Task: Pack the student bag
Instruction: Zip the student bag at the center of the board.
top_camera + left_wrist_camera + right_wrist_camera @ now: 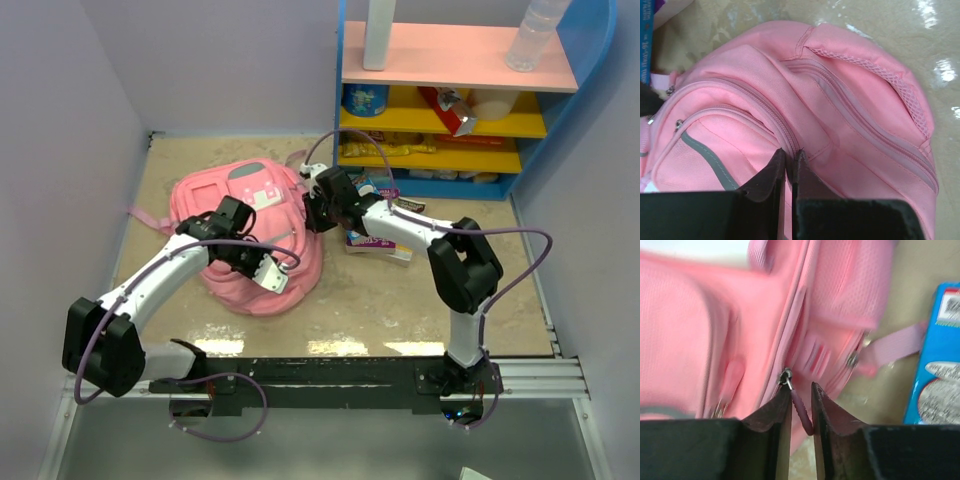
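Observation:
The pink student bag point(250, 235) lies on the table left of centre, grey-and-white patch toward the back. My left gripper point(262, 262) rests on its front part; in the left wrist view the gripper point(790, 152) is shut on a fold of bag fabric point(850, 100) beside a zipper line. My right gripper point(318, 215) is at the bag's right edge. In the right wrist view a dark pink zipper pull point(801, 415) is between the gripper's narrow-set jaws, not gripped yet, with the metal slider point(785, 377) just above its left fingertip. That view is motion-blurred.
A stack of books point(378, 243) lies right of the bag, under the right forearm; a blue book point(937, 365) shows in the right wrist view. A colourful shelf point(450, 60) with bottles and snacks stands at the back right. Purple walls close the left and back.

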